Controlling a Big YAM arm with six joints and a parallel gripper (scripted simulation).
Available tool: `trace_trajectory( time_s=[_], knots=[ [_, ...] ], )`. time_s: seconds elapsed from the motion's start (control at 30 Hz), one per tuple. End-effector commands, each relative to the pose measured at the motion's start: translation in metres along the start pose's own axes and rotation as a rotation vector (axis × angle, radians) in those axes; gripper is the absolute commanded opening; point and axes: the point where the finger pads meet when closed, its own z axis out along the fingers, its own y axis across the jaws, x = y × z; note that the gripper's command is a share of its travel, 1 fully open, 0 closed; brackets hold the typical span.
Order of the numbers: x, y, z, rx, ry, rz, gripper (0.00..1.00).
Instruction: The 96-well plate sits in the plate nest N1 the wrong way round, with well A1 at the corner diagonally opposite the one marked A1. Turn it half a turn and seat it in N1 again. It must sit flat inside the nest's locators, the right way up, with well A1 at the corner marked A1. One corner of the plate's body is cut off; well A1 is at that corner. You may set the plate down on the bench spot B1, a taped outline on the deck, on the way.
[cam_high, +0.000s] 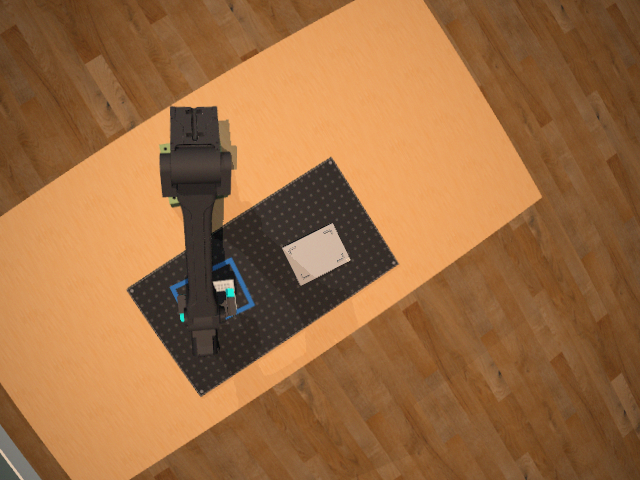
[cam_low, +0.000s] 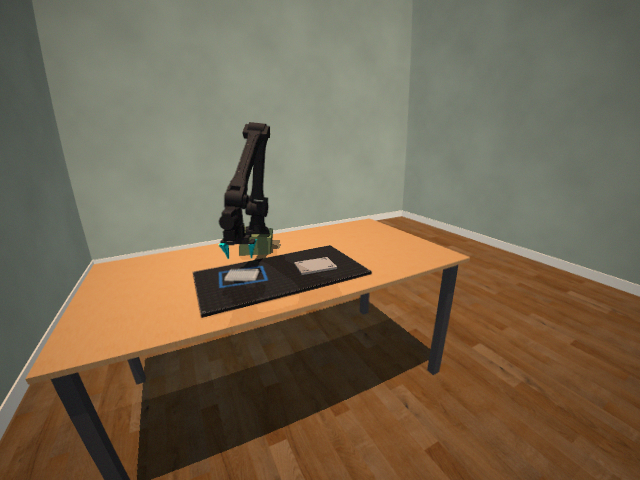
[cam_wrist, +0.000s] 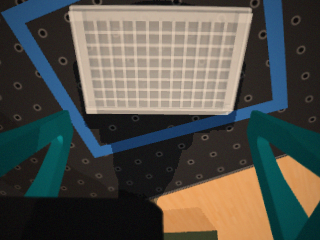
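Note:
The white 96-well plate (cam_wrist: 159, 59) lies flat inside the blue taped outline of spot B1 (cam_wrist: 272, 105) on the black deck; it also shows in the exterior view (cam_low: 241, 274) and partly under the arm from above (cam_high: 222, 285). My gripper (cam_wrist: 160, 120) hovers above the plate, open and empty, with its teal fingers wide apart. It shows above B1 in the exterior view (cam_low: 237, 250). The plate nest N1 (cam_high: 316, 253) (cam_low: 315, 265) is a pale tray with corner locators, empty, to the right of B1 on the deck. I cannot tell which plate corner is cut off.
The black perforated deck (cam_high: 263, 273) lies on the orange table (cam_high: 310, 103). The arm's base (cam_high: 193, 155) stands at the deck's back edge and the arm hides much of B1 from above.

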Motion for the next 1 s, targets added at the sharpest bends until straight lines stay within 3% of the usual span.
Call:
trace_trajectory(
  time_s=[0.0,0.7,0.97],
  knots=[
    [0.0004,0.0006,-0.0006,-0.002,0.011,0.016,1.00],
    [0.0004,0.0007,-0.0005,-0.002,0.011,0.010,1.00],
    [0.0002,0.0006,-0.0006,0.000,0.011,0.216,1.00]
  ],
)
